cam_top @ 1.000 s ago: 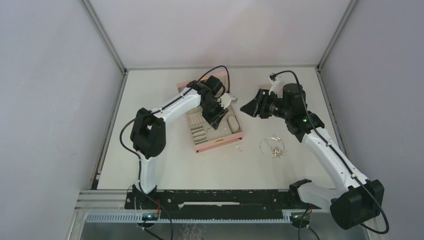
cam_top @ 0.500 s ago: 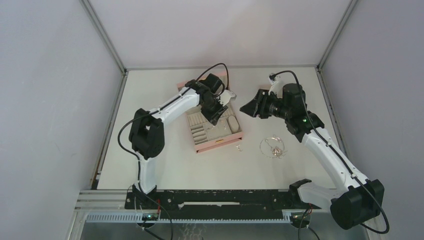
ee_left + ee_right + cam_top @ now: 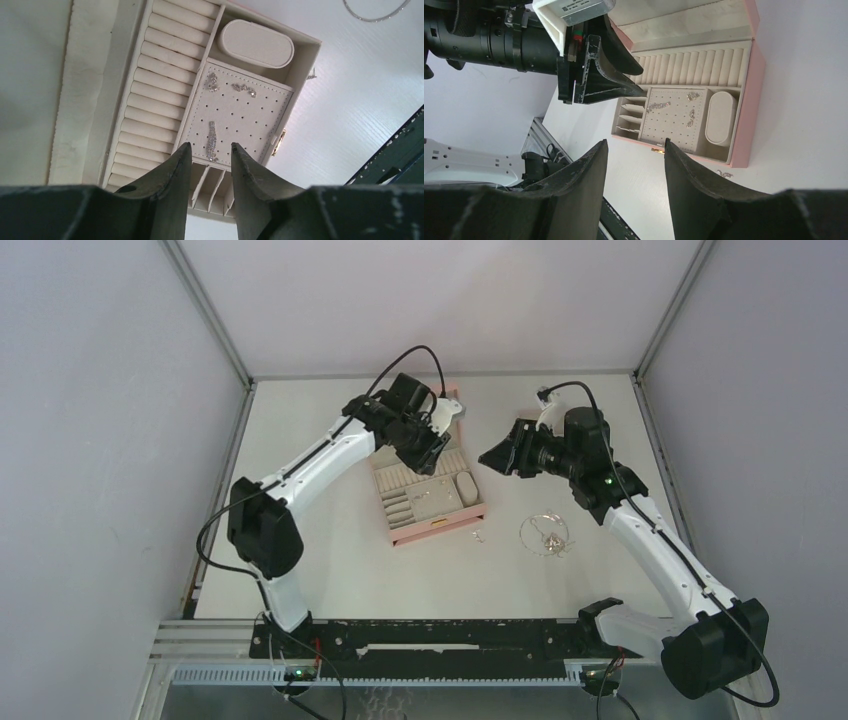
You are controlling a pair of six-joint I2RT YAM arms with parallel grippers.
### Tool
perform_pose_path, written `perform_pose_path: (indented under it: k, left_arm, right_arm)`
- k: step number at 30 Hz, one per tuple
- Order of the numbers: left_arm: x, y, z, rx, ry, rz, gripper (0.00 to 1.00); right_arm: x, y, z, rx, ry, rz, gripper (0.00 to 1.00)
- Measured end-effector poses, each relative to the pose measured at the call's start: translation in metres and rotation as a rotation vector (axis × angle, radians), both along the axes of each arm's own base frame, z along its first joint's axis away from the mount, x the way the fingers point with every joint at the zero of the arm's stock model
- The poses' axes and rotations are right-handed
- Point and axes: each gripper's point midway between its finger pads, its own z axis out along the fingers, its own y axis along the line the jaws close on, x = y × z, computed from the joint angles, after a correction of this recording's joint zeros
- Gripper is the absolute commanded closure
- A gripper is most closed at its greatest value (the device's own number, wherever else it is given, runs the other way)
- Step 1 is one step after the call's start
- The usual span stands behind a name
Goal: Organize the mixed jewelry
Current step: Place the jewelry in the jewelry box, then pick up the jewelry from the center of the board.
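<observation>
The open pink box (image 3: 440, 530) lies mid-table, beige inside. Three silver earring pieces rest on its perforated panel (image 3: 235, 115): one (image 3: 212, 81), another (image 3: 244, 89), and a long one (image 3: 212, 141). My left gripper (image 3: 428, 455) hovers above the box's rear, open and empty (image 3: 210, 146). A thin chain necklace (image 3: 545, 533) lies looped on the table to the right. A tiny silver piece (image 3: 478, 534) sits by the box's front corner. My right gripper (image 3: 487, 455) hangs open right of the box, empty (image 3: 636, 141).
The box has ring rolls (image 3: 160, 80), an oval cushion (image 3: 256, 43) and small slots (image 3: 215, 182). Its lid (image 3: 684, 20) lies open behind. Grey walls enclose the table; a black rail (image 3: 440, 635) runs along the near edge.
My left gripper has lifted off the box's panel and drawn back toward the lid, its elbow swinging left. The right arm has stayed still.
</observation>
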Motion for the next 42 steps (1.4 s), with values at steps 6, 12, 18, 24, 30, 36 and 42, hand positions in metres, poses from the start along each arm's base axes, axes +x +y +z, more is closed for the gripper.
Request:
perform_pose_path:
  k: [6, 12, 18, 24, 30, 36, 42]
  left_arm:
    - [0.002, 0.006, -0.008, 0.0, -0.012, 0.082, 0.55]
    - [0.0, 0.018, -0.009, -0.03, -0.035, 0.242, 0.52]
    - [-0.006, 0.03, 0.029, -0.163, -0.138, 0.391, 0.5]
    - [-0.007, 0.054, 0.099, -0.331, -0.347, 0.513, 0.44]
    - [0.007, 0.068, 0.128, -0.362, -0.456, 0.605, 0.35]
    - [0.011, 0.076, 0.129, -0.348, -0.476, 0.661, 0.33]
    - [0.013, 0.081, 0.129, -0.351, -0.471, 0.694, 0.33]
  right_arm:
    - [-0.001, 0.001, -0.001, -0.003, 0.002, 0.001, 0.47]
    - [0.004, -0.011, -0.012, -0.04, 0.038, -0.055, 0.6]
    - [0.008, -0.042, -0.043, -0.175, 0.115, -0.19, 0.61]
    - [-0.036, -0.026, -0.089, -0.424, 0.124, -0.076, 0.58]
    - [-0.078, -0.01, -0.146, -0.56, 0.15, 0.055, 0.57]
    - [-0.077, 0.01, -0.185, -0.661, 0.15, 0.108, 0.57]
    - [-0.066, 0.019, -0.203, -0.688, 0.135, 0.103, 0.58]
